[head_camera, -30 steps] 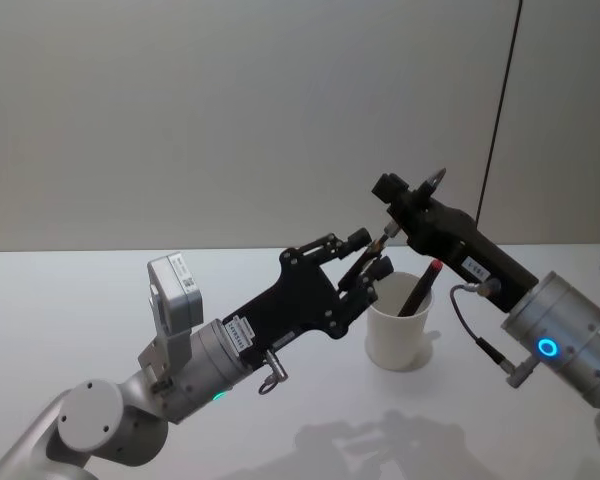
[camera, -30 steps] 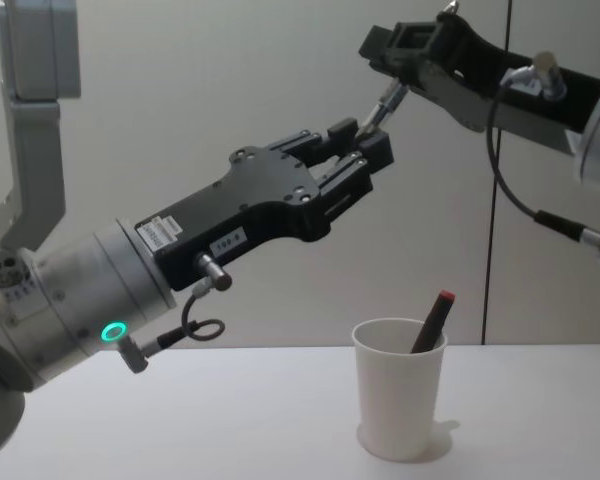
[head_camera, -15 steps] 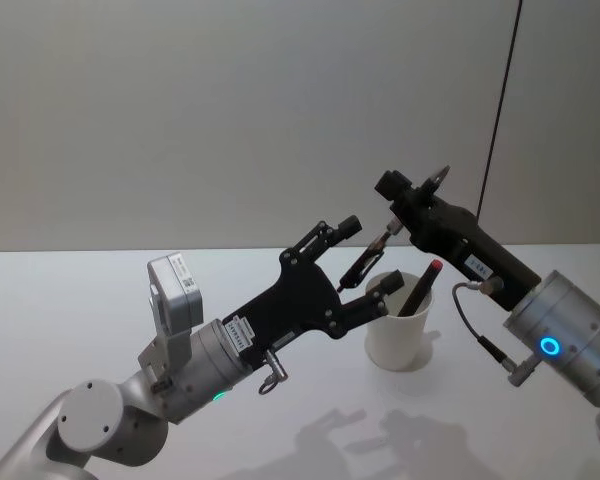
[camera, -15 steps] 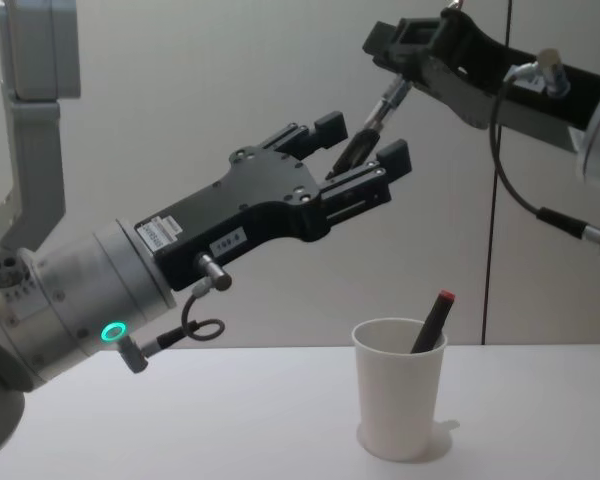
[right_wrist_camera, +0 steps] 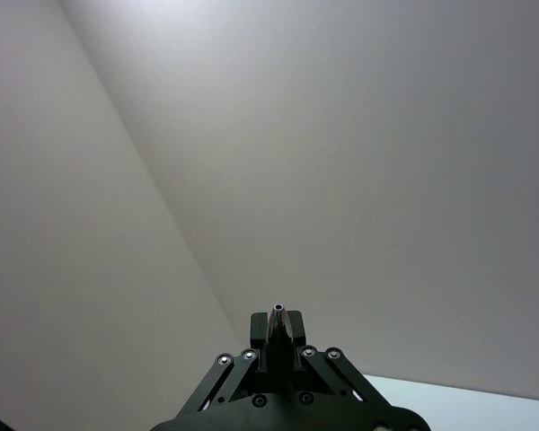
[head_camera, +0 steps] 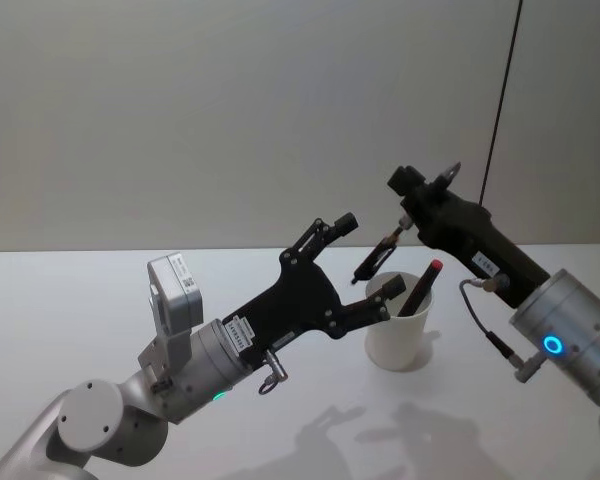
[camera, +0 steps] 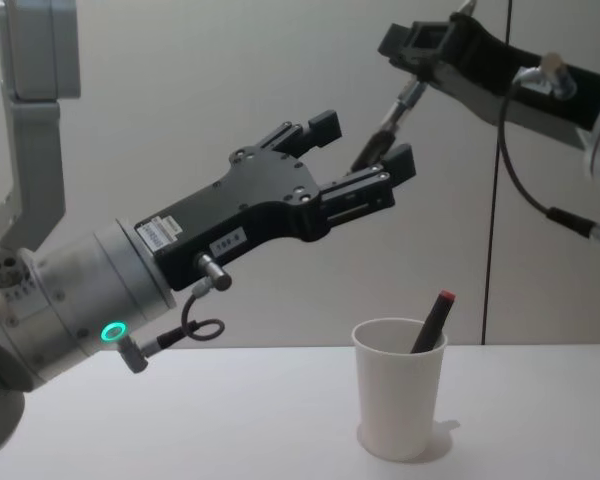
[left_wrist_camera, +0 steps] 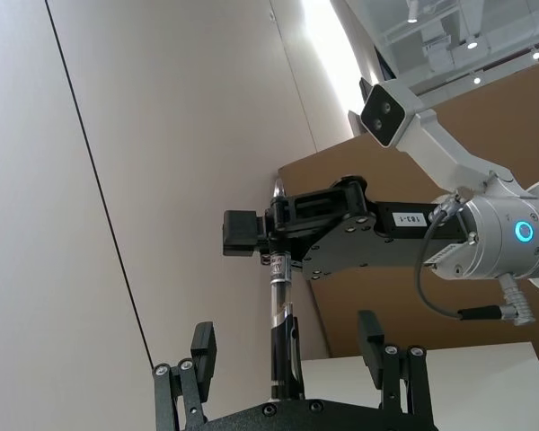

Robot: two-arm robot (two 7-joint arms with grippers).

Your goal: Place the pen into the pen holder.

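While the right gripper (head_camera: 398,232) hangs high above the white desk (head_camera: 80,300) with its fingers (right_wrist_camera: 278,328) clamped shut on the upper end of a dark pen (head_camera: 377,258), the pen slants down and to the left, its lower tip in the gap between the spread fingers (camera: 320,125) of the left gripper (head_camera: 370,262). That left gripper reaches in from the near left, wide open, holding nothing; whether either finger touches the pen cannot be told. Below both grippers the pen holder (camera: 398,385), a white paper cup, stands upright on the desk, and a second pen with a red cap (camera: 432,320) leans inside it against the right of its rim.
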